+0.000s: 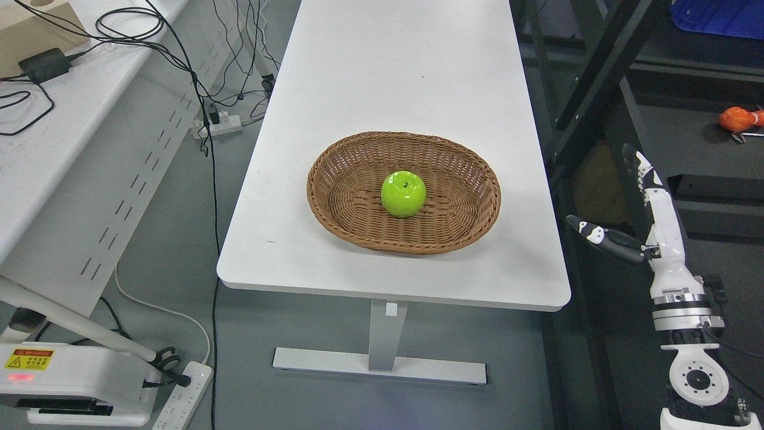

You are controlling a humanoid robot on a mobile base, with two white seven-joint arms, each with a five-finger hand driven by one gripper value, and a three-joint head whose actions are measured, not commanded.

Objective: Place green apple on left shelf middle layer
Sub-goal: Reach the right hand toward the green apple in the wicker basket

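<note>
While the green apple (pixel 403 193) sits centred in the wicker basket (pixel 334 179) on the table (pixel 382 71), I judge it glossy, rigid, light, likely slippery; grip around its widest girth. My right hand (pixel 641 221), at 3 o'clock beyond the table edge, has fingers spread, thumb out, holding nothing.

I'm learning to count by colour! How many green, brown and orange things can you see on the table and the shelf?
Green: 1, the apple
Brown: 1, the basket holding it
Orange: 1, a thing on the dark shelf at the right, too small to name
Total: 3
</note>
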